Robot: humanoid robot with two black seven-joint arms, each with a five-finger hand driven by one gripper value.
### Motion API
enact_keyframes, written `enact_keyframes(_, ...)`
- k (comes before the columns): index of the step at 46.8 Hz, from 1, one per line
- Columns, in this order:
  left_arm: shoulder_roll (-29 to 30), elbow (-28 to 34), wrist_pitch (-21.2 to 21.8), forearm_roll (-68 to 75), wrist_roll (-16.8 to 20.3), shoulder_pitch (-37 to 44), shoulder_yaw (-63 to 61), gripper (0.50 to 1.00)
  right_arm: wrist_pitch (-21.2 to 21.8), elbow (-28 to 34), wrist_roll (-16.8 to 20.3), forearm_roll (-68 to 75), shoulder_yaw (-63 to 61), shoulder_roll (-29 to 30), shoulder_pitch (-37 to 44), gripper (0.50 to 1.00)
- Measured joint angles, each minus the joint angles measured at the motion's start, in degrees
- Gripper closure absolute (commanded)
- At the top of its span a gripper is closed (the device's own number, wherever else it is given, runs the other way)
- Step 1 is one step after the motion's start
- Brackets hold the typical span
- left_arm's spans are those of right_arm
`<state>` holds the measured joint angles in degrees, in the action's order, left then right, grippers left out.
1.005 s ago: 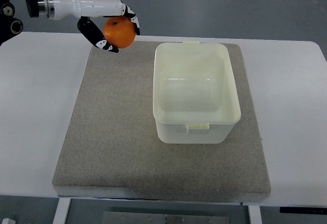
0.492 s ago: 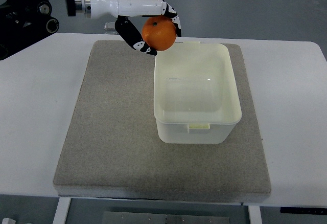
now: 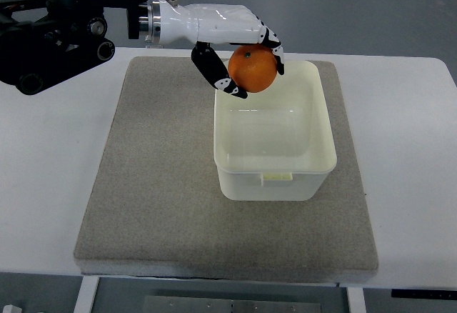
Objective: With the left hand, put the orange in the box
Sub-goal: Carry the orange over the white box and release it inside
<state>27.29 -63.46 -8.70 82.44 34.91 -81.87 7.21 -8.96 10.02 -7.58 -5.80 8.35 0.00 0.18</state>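
One orange (image 3: 252, 67), apparently now over box (image 3: 275, 131)

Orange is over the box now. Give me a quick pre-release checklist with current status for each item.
1. Left hand shut on the orange: ok.
2. Orange above the box opening: ok, but only over the far left corner.
3. Orange centred over the opening: not ok.
4. Box interior free of objects: ok.
5. Box upright on the grey mat: ok.
6. Height of orange above the rim: cannot tell.

box (image 3: 275, 131) is open-topped with a bare interior; only its far part lies under the left hand (image 3: 239, 52)
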Motion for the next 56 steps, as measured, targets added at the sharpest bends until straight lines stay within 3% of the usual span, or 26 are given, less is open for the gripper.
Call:
enact_keyframes(5, -0.8, -0.2, -1.2, 0.0, 0.0, 0.2, 0.0, 1.0, 0.0, 0.0, 0.0, 0.0, 0.0, 0.0, 0.0, 0.568)
enact_keyframes(8, -0.9, -0.3, -1.7, 0.0, 0.0, 0.3, 0.0, 0.892, 0.0, 0.0, 0.0, 0.0, 0.0, 0.0, 0.0, 0.568)
enact_keyframes(13, -1.4, -0.3, -1.8, -1.6, 0.0, 0.4, 0.0, 0.797, 0.0, 0.0, 0.0, 0.0, 0.0, 0.0, 0.0, 0.568)
enact_keyframes(20, -1.6, -0.3, -1.9, -4.2, 0.0, 0.7, 0.0, 0.722, 0.0, 0.0, 0.0, 0.0, 0.0, 0.0, 0.0, 0.568)
enact_keyframes(23, -1.7, -0.3, -1.9, -4.4, 0.0, 0.8, 0.0, 0.62, 0.0, 0.0, 0.0, 0.0, 0.0, 0.0, 0.0, 0.568)
enact_keyframes(27, -1.9, -0.3, -1.9, -4.5, -0.1, 1.2, 0.0, 0.538, 0.0, 0.0, 0.0, 0.0, 0.0, 0.0, 0.0, 0.568)
enact_keyframes(33, -1.9, -0.3, -1.9, -4.9, -0.1, 1.4, 0.0, 0.512, 0.0, 0.0, 0.0, 0.0, 0.0, 0.0, 0.0, 0.568)
enact_keyframes(56, -1.6, 0.3, -1.7, -7.2, -0.1, 1.6, 0.0, 0.512, 0.0, 0.0, 0.0, 0.0, 0.0, 0.0, 0.0, 0.568)
